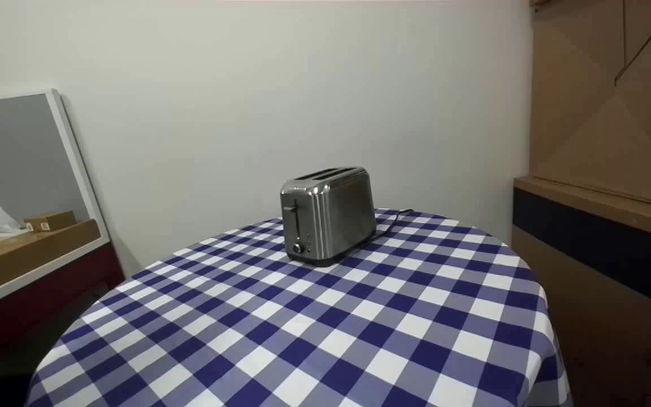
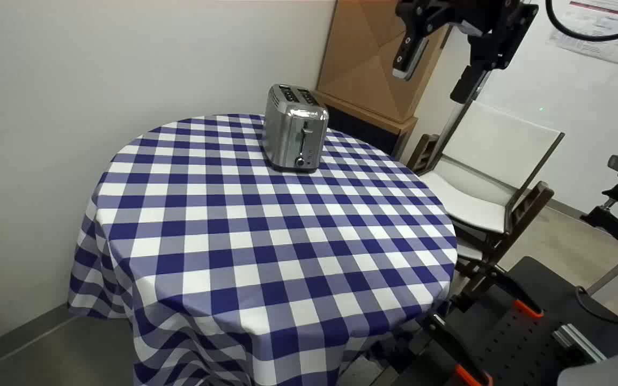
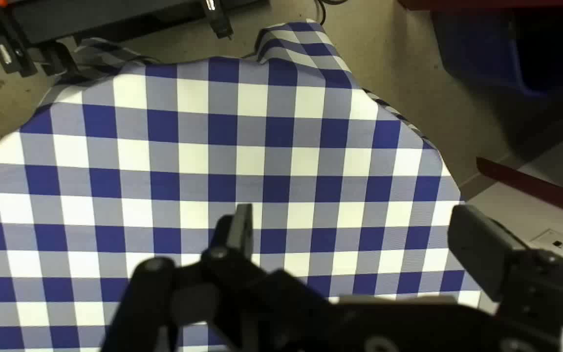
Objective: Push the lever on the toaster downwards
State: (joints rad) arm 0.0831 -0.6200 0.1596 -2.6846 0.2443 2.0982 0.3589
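On tablecloth (image 1: 303,322), toaster (image 1: 330,217) apparently near wall (image 1: 303,96)

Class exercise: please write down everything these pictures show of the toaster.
The toaster is boxy, shiny silver and metal-looking, with rounded edges, two long dark slots on top and a dark base. On its narrow end, the lever sits near the top of a vertical groove, above a round knob. It stands upright on the blue-and-white checked tablecloth. A dark cord lies beyond its far end, any join hidden. The pincer is not touching it.
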